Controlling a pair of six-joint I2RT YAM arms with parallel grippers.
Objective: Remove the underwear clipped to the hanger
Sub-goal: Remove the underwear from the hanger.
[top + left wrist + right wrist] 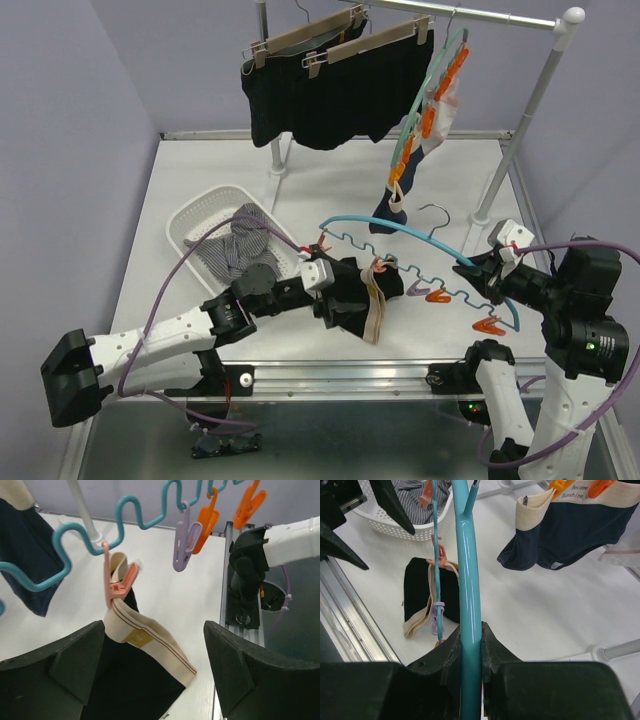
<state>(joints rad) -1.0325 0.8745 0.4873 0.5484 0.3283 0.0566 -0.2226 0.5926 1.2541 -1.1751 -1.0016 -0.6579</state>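
My right gripper [478, 272] [469, 630] is shut on the bar of a teal wavy hanger [400, 232] [468, 555] and holds it well above the table. A black underwear with a beige waistband [372, 300] [150, 650] hangs from the hanger's pink clip [117, 587]. My left gripper [348, 295] [154, 630] is open, with this underwear just beyond its fingertips, nearer the left one. Two black shorts [320, 90] hang on wooden hangers on the rack. A navy piece [395, 205] [570, 530] and a white-pink piece [447, 100] hang from a second teal hanger.
A white basket [190, 222] [395, 527] at the left holds a grey-striped piece [235, 250]. Purple [185, 545] and orange [205, 520] clips hang empty on the held hanger. The rack's post and foot [480, 215] stand behind the right gripper. The table's metal front rail [350, 372] runs below.
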